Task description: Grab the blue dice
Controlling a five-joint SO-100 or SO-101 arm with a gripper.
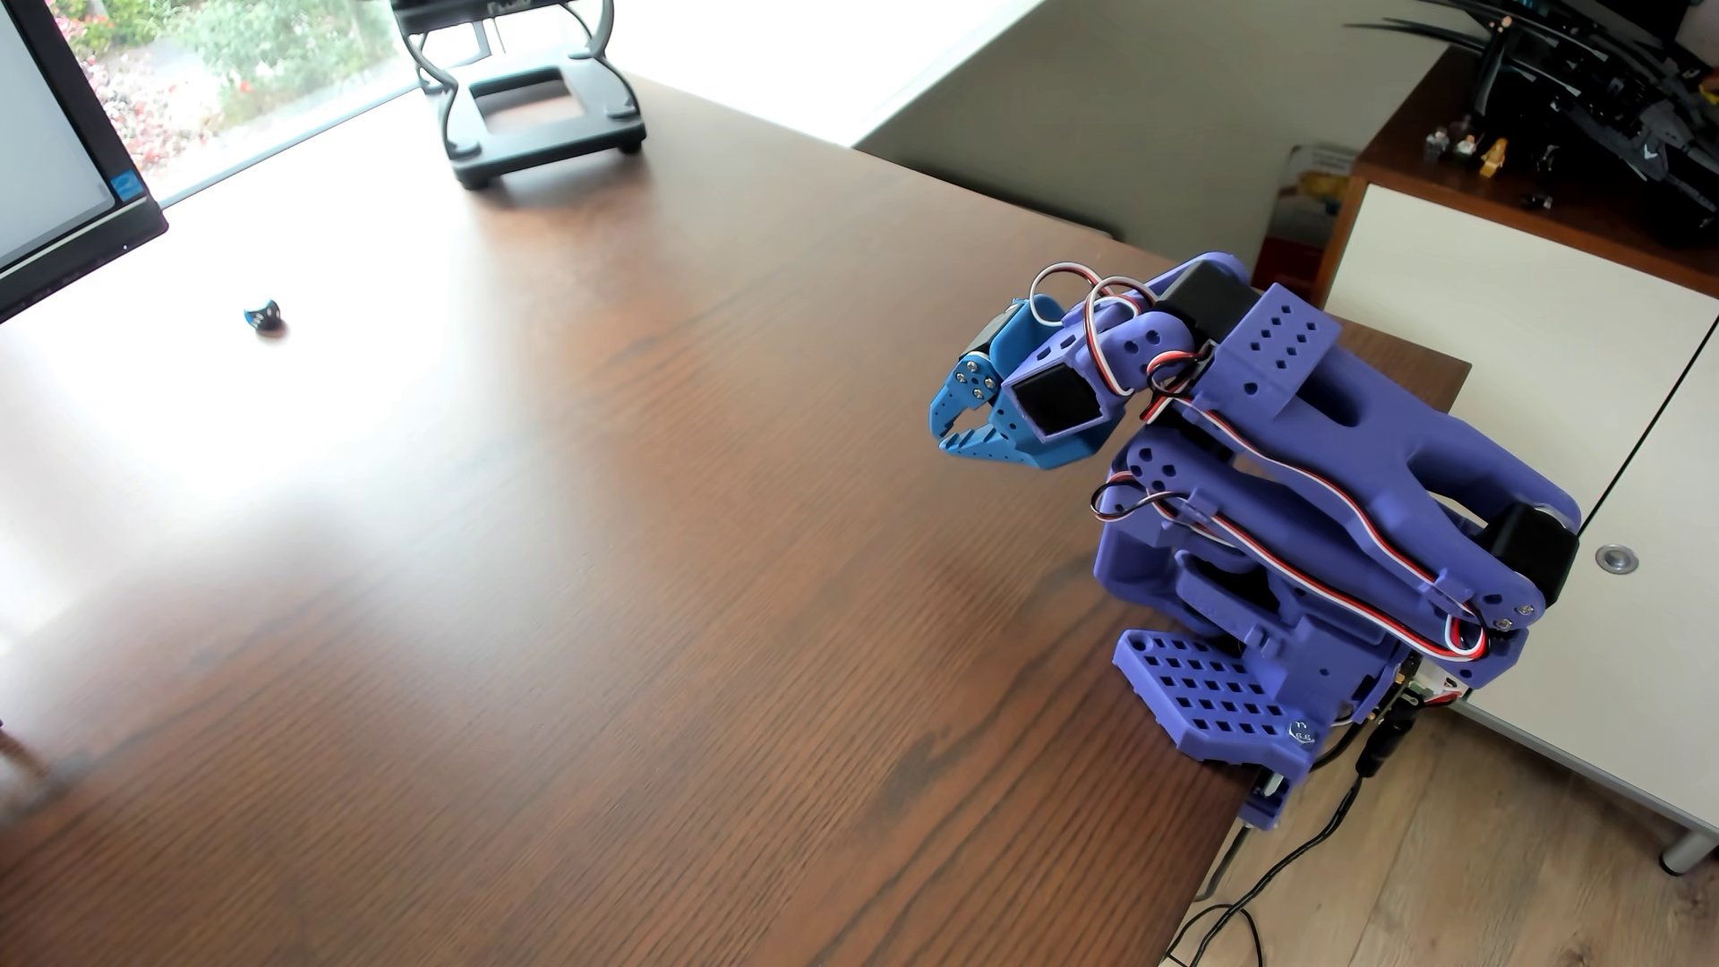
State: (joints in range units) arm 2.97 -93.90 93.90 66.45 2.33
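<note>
The blue dice (263,317) is a tiny dark blue cube lying on the brown wooden table (577,521) at the far left, in a patch of window glare. My gripper (951,437) has light blue toothed jaws. It hangs above the table at the right, with the purple arm (1321,483) folded back on its base. The jaws stand closed tip to tip with nothing between them. The gripper is far to the right of the dice, with most of the table's width between them.
A black monitor (56,177) stands at the far left edge, close behind the dice. A black laptop stand (539,102) sits at the back of the table. A white cabinet (1507,390) stands beyond the table's right edge, behind the arm's base.
</note>
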